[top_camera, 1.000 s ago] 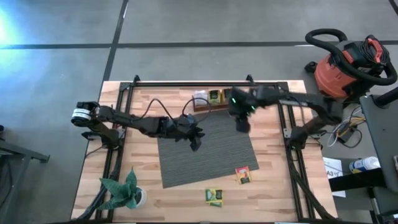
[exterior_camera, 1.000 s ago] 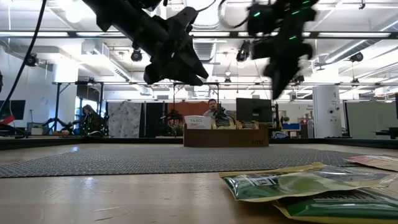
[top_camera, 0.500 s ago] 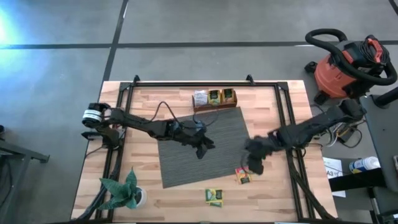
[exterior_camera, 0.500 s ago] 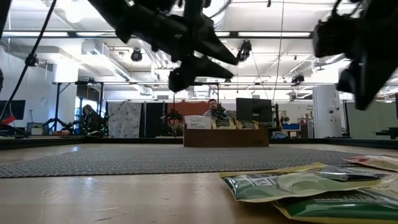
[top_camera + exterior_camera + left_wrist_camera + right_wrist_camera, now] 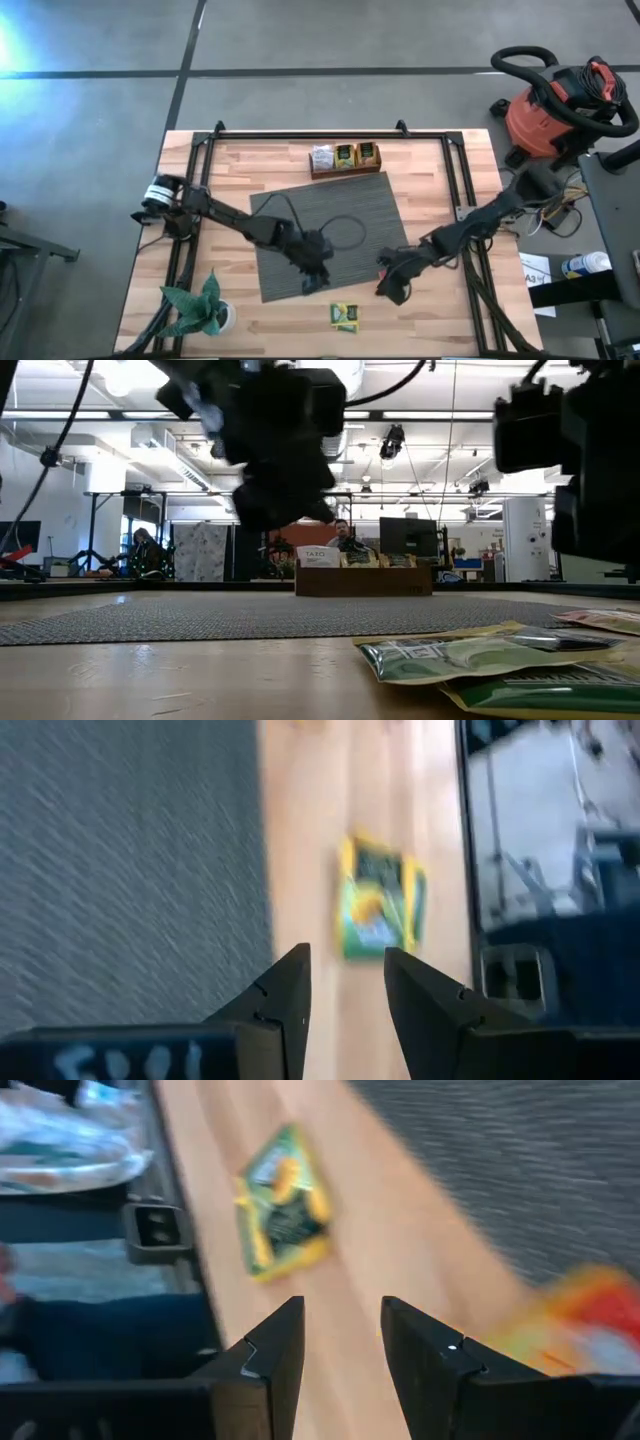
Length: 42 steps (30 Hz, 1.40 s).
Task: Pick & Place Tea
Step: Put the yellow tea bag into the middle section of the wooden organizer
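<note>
While both arms reach low over the near half of the bench (image 5: 200,160), neither tool carries anything. Left tool (image 5: 314,283) sits lower centre of the high view, over the near edge of the grey mat (image 5: 300,225); its fingers (image 5: 290,995) stand spread with a gap, nothing between them. Right tool (image 5: 390,290) sits just right of it, lower centre-right, past the mat's near right corner; its fingers (image 5: 275,1355) likewise stand parted and empty.

Green-and-yellow tea packets (image 5: 345,316) lie on bare wood at bottom centre, below and between the two tools, touching neither. Left wrist view has them ahead of the fingers (image 5: 378,908), beside the mat edge. Right wrist view shows the same green ones (image 5: 282,1200), plus an orange-red packet (image 5: 575,1320), blurred. More packets stand in a small brown box (image 5: 345,168) at the mat's far edge, upper centre.

Potted plant (image 5: 200,308) at lower left of the bench; red shop vacuum (image 5: 555,105) on the floor, upper right
</note>
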Each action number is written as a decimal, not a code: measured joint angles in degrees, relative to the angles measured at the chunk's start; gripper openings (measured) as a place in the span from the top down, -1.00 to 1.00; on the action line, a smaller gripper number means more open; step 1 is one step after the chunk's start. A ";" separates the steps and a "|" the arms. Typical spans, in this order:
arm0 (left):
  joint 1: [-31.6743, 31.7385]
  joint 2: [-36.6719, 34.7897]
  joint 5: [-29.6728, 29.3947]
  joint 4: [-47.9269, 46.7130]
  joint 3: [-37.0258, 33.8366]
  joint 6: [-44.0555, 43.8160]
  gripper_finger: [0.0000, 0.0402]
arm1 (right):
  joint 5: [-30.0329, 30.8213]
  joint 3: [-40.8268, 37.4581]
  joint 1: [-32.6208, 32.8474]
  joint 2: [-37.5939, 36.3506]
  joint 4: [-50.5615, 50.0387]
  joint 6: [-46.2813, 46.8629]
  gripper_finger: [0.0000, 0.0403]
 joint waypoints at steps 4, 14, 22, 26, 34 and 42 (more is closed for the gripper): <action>-0.98 0.33 3.36 -0.40 -0.97 0.05 0.38 | -2.39 3.96 0.38 8.35 6.67 2.32 0.34; -5.38 3.78 7.24 5.83 -0.93 3.11 0.38 | 2.02 14.44 1.90 22.71 6.04 11.40 0.34; -8.50 5.58 7.22 11.61 -0.97 2.04 0.38 | 9.24 17.13 2.44 22.44 2.13 15.96 0.34; -9.63 7.99 7.08 15.81 -0.91 -1.67 0.38 | 9.28 19.74 2.32 22.44 -4.33 14.83 0.34; -11.45 10.60 1.17 18.16 1.88 -6.78 0.38 | 11.34 27.91 2.36 22.05 -22.22 8.58 0.34; -13.89 12.25 -0.44 18.33 4.60 -12.63 0.38 | 10.08 29.72 2.36 22.00 -22.88 5.57 0.34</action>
